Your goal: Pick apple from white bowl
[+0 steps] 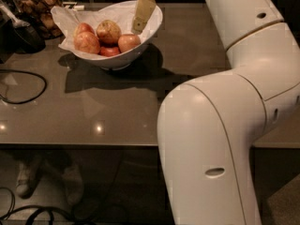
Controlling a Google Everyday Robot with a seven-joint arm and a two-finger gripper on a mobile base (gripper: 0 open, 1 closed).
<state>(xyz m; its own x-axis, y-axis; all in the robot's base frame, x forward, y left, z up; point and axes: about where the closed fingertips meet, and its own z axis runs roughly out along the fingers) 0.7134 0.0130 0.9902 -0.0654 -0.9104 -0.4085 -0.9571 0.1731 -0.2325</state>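
The white bowl point(152, 25), lined with crumpled white paper, stands at the back of the grey table and holds several apples. A pinkish-red apple with a paler orange blush point(128, 42) lies at the bowl's right front. A yellowish-brown speckled apple point(108, 31) sits behind it, a small darker red apple point(108, 51) at the front, and two more pinkish-red apples point(86, 42) on the left. My gripper point(138, 28) reaches down from the top edge into the bowl's right side, just above and right of the blushed apple, holding nothing that I can see.
My large white arm point(220, 125) fills the right half of the view, over the table's front right. A black cable point(23, 86) loops on the table's left. Dark utensils and a jar of snacks point(33, 8) stand at the back left.
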